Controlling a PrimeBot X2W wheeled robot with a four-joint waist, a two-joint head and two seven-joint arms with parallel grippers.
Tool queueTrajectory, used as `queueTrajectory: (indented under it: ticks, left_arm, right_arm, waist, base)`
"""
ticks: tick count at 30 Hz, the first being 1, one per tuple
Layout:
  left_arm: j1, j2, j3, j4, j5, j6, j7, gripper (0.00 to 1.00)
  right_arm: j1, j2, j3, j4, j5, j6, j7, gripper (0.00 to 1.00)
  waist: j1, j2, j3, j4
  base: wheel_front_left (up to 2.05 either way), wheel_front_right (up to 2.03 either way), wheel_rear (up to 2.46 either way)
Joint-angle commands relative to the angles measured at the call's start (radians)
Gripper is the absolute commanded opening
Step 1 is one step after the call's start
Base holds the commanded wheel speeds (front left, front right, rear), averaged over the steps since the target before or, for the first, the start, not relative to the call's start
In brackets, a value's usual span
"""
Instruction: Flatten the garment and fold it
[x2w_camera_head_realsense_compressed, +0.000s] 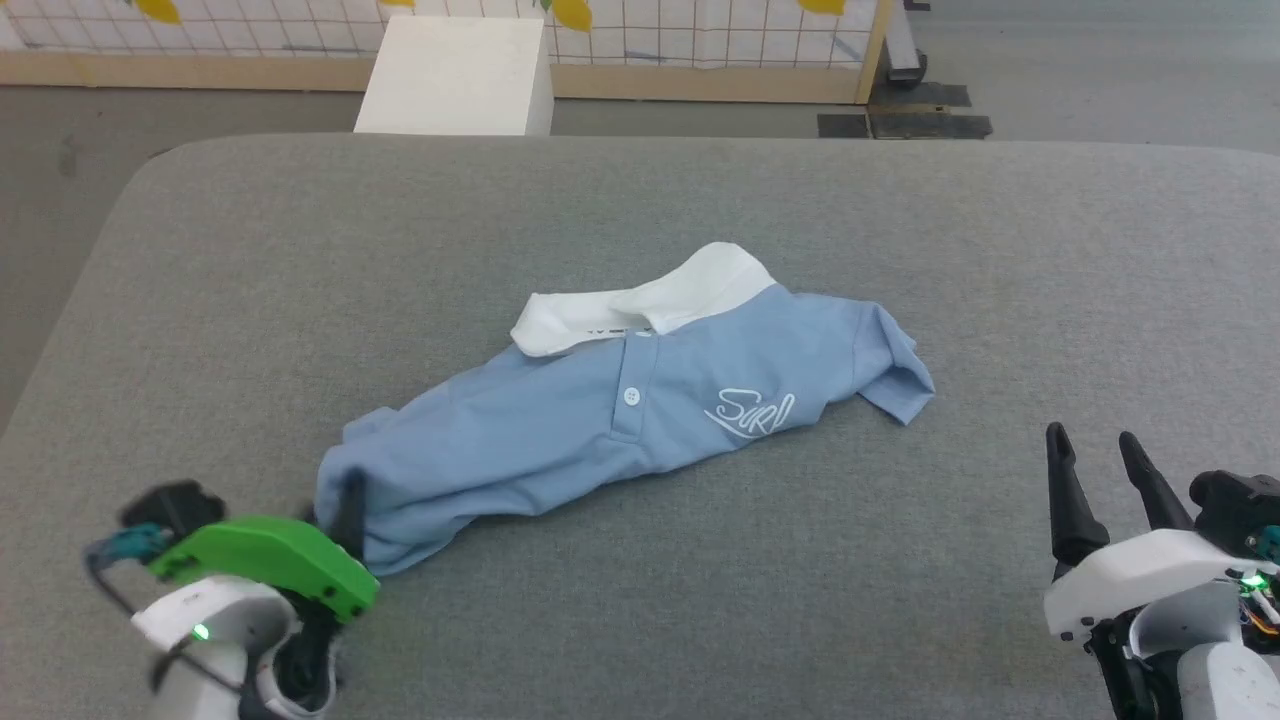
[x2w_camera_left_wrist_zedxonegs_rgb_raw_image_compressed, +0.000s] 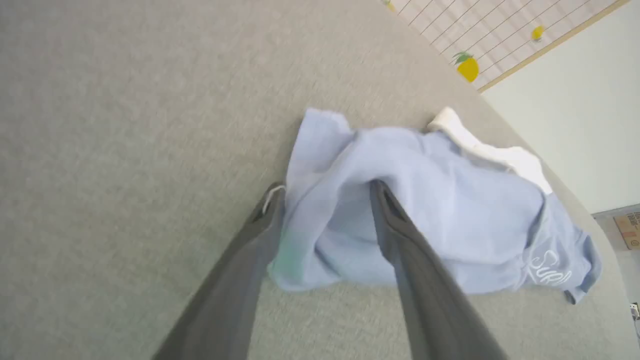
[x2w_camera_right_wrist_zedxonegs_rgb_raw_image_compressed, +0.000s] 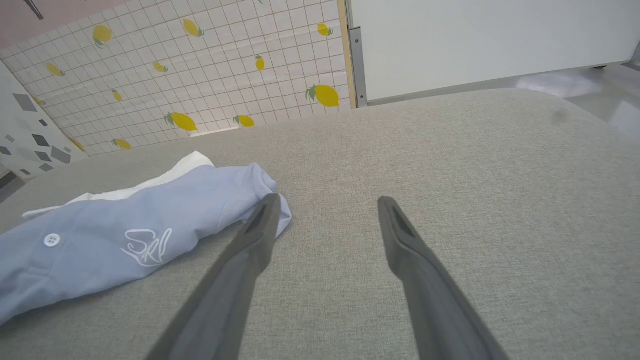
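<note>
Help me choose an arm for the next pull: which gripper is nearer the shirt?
Left. The left gripper is open astride the bunched end of the shirt; the right gripper is open off to the side of the sleeve, not touching.

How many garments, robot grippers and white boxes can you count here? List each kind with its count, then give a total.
Garments: 1, the light blue polo shirt
Grippers: 2, the left gripper and the right gripper
White boxes: 1, the white box
Total: 4
</note>
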Motion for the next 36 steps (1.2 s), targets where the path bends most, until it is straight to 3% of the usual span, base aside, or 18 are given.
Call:
queueTrajectory:
  ticks: [1, 7, 9, 12, 18, 25, 36]
  left_arm:
    - [0.021, 0.028, 0.007, -0.055, 0.053, -0.028, -0.089, 1.0]
    - [0.107, 0.087, 0.002, -0.208, 0.261, -0.058, -0.425, 1.0]
    - [0.128, 0.09, -0.01, -0.23, 0.323, -0.052, -0.467, 1.0]
    - [0.151, 0.074, -0.014, -0.261, 0.382, -0.044, -0.488, 1.0]
    - [0.147, 0.039, -0.015, -0.297, 0.455, -0.051, -0.493, 1.0]
    - [0.097, -0.006, -0.016, -0.313, 0.509, -0.082, -0.494, 1.0]
    - [0.061, -0.061, 0.02, -0.287, 0.544, -0.128, -0.494, 1.0]
  right_arm:
    - [0.01, -0.001, -0.001, 0.002, 0.005, -0.002, -0.006, 1.0]
    - [0.016, -0.001, -0.013, -0.005, -0.008, -0.002, 0.01, 1.0]
    - [0.01, -0.001, -0.01, -0.003, -0.018, -0.002, 0.029, 1.0]
    - [-0.026, -0.001, 0.004, 0.006, -0.043, -0.002, 0.081, 1.0]
    - [-0.202, -0.007, 0.076, 0.07, -0.155, -0.002, 0.3, 1.0]
    - [-0.436, -0.095, 0.189, 0.253, -0.25, -0.002, 0.611, 1.0]
    - [-0.538, -0.12, 0.309, 0.423, -0.244, -0.002, 0.716, 1.0]
  waist:
    - [0.0, -0.0001, -0.005, -0.007]
    - [0.0, -0.0001, 0.01, -0.007]
    - [0.0, -0.0001, 0.019, -0.004]
    - [0.0, -0.0001, 0.034, -0.005]
    - [0.0, -0.0001, 0.077, 0.004]
    - [0.0, -0.0001, 0.134, 0.047]
    - [0.0, -0.0001, 0.191, 0.103]
  base:
    - [0.0, 0.0, 0.0]
    - [0.0, 0.0, 0.0]
    - [0.0, 0.0, 0.0]
    - [0.0, 0.0, 0.0]
    - [0.0, 0.0, 0.0]
    - [0.0, 0.0, 0.0]
    - [0.0, 0.0, 0.0]
